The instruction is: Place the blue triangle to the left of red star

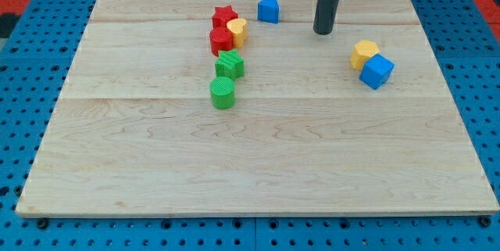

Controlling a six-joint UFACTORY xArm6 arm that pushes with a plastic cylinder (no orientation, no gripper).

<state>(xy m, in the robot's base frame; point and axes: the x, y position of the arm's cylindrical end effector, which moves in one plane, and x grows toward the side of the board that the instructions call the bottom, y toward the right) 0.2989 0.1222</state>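
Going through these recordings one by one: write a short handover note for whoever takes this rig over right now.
My tip is near the board's top, touching nothing, to the right of the blue triangle.
The blue triangle sits right of the red star, apart from it.
A yellow block and a second red block crowd just below the star.
Done: nothing visible yet.
Left: push the triangle round to the star's left side.

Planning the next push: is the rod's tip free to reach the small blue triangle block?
Probably yes: my tip sits to the view's right of the small blue triangle block, with only bare wooden board between them.
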